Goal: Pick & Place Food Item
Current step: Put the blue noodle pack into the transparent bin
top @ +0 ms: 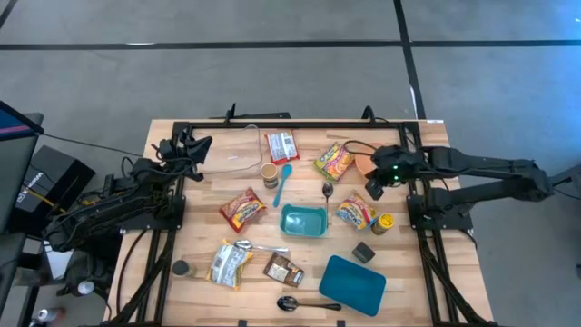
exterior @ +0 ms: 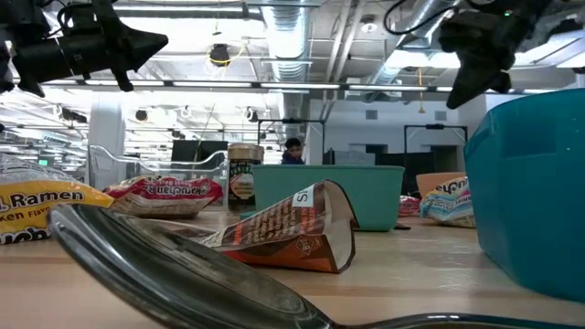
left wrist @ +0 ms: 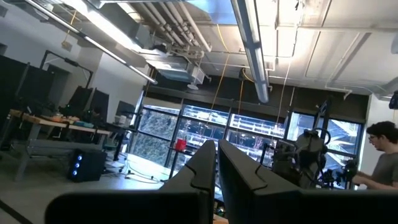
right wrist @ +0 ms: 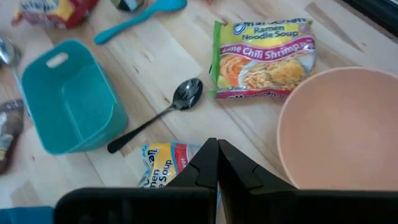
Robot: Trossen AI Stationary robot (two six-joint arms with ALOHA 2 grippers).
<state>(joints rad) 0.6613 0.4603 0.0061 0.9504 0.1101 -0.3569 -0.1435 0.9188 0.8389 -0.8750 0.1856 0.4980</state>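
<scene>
- We see the right gripper (right wrist: 217, 163) raised above the right side of the pale wooden tabletop (top: 418, 282), its fingers (right wrist: 205, 165) pressed together and holding nothing.
- Under it lies a green-edged Lime Chili Shrimp ramen noodle packet (right wrist: 264, 57), flat on the tabletop, just beside a wide peach-coloured bowl (right wrist: 342, 130).
- A black-handled metal spoon (right wrist: 163, 112) lies between that packet and a teal rectangular plastic bin (right wrist: 68, 99), which stands open side up.
- A yellow-and-white noodle packet (right wrist: 163, 163) lies directly beneath the right gripper's fingertips, partly hidden by them.
- The left gripper (top: 189, 147) hangs over the far left corner of the tabletop; its fingers (left wrist: 202, 171) are closed on nothing, pointing out into the room.
- In the high view we find a red ramen packet (top: 242, 209) left of the bin, a teal plastic spoon (top: 282, 182) behind it, and a deep teal-blue bin (top: 352, 282) near the front edge.
- A person (left wrist: 380, 155) sits in the room beyond the tabletop.
</scene>
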